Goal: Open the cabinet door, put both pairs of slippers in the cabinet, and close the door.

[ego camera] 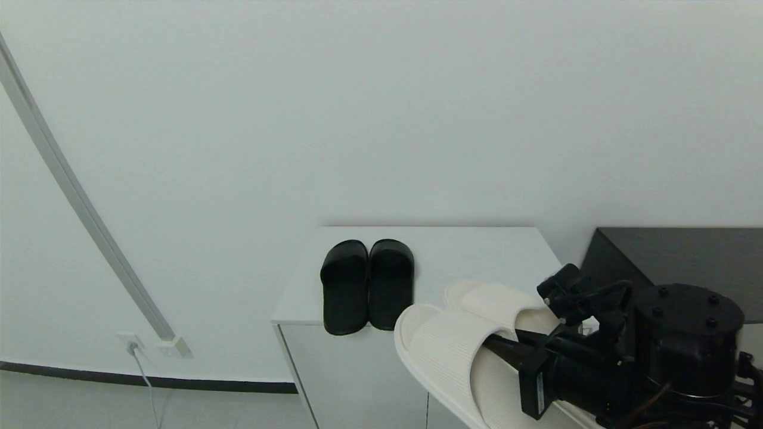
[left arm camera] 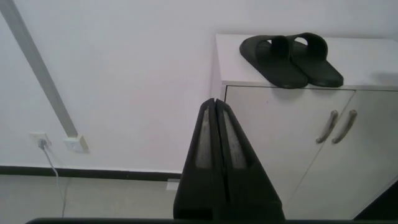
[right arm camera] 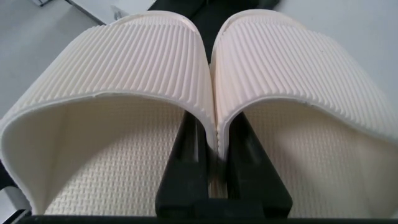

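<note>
A pair of black slippers [ego camera: 366,286] [left arm camera: 292,59] lies side by side on top of the white cabinet [ego camera: 477,250], near its front edge. The cabinet's two doors [left arm camera: 280,143] are shut, with their handles [left arm camera: 336,126] next to each other. My right gripper [ego camera: 506,345] [right arm camera: 214,162] is shut on the pair of white slippers [ego camera: 453,351] [right arm camera: 155,81], pinching their inner straps together; it holds them in the air just before the cabinet's right front corner. My left gripper [left arm camera: 216,109] is shut and empty, hanging lower down, left of the cabinet's front.
A black piece of furniture [ego camera: 685,250] stands right of the cabinet. On the wall to the left, a grey conduit [ego camera: 77,196] runs diagonally down to a socket [ego camera: 131,344] with a plugged-in cable. Bare floor lies left of the cabinet.
</note>
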Controlling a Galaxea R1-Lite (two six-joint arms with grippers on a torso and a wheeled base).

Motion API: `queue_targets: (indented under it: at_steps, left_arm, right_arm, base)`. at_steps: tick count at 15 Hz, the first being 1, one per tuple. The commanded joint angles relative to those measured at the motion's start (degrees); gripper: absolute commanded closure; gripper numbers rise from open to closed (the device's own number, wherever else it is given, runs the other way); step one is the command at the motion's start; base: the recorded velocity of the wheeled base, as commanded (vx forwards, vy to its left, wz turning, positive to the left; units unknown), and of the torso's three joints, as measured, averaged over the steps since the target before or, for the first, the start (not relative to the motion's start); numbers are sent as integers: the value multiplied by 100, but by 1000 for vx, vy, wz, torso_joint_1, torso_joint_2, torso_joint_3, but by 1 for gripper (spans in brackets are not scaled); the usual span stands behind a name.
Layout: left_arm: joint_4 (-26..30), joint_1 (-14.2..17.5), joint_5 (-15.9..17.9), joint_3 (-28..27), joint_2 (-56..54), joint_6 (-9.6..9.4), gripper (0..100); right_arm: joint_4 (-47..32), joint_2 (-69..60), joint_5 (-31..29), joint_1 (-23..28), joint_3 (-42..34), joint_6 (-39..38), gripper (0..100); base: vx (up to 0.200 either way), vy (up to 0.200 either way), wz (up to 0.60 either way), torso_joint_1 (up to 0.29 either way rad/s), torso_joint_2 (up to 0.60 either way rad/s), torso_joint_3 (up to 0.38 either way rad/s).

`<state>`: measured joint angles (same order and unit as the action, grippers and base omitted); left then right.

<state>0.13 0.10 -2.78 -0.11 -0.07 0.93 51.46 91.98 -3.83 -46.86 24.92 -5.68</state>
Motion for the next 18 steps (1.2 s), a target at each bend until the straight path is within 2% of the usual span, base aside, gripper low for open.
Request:
queue_targets:
  at_steps: [1, 14, 18]
  left_arm:
    - [4, -1, -3, 2, 7, 4, 100]
    - [4, -1, -3, 2, 7, 4, 100]
    - [4, -1, -12, 2, 7, -14, 100]
  right_arm:
    - [14, -22, -4, -7, -48, 93, 100]
    - [14, 31, -22, -7, -92, 129, 100]
    - [14, 40, -22, -16, -136, 146, 100]
  base:
    - [0, 0, 0, 0, 0, 0]
    - [0, 0, 0, -3, 5, 4]
    - [0, 0, 0, -141, 325, 165]
